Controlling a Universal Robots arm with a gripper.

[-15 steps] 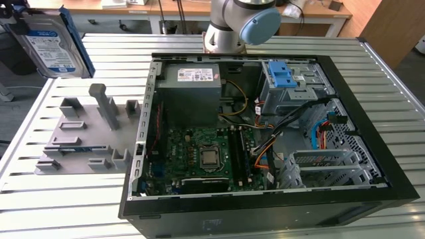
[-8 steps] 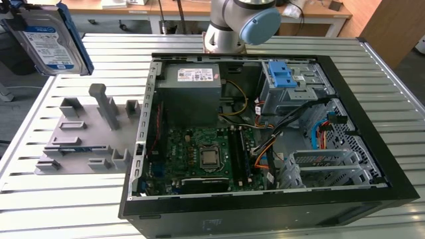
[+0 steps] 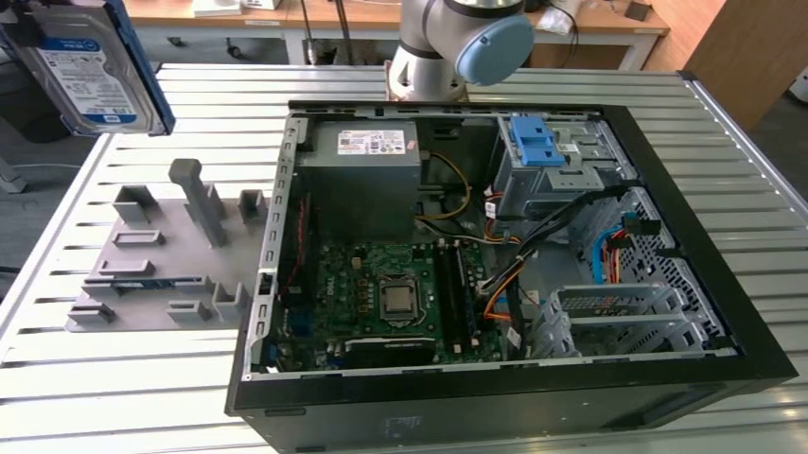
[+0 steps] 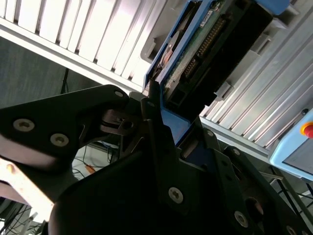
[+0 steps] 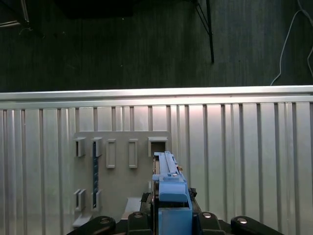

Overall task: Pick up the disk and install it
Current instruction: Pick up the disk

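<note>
Slatted metal table [image 3: 127,378], wooden desks [image 3: 606,24] behind; fingers [image 4: 152,127] tight on the disk [image 3: 95,71].

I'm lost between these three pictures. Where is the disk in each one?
Exterior view: the disk hangs in the air at the exterior view's upper left, label facing the camera.
First wrist view: the disk stands edge-on, blue bracket nearest, before the grey slotted holder.
Second wrist view: the disk is close up, its connector edge showing, clamped in the tool.
Shared landmark: the slatted metal table.
</note>
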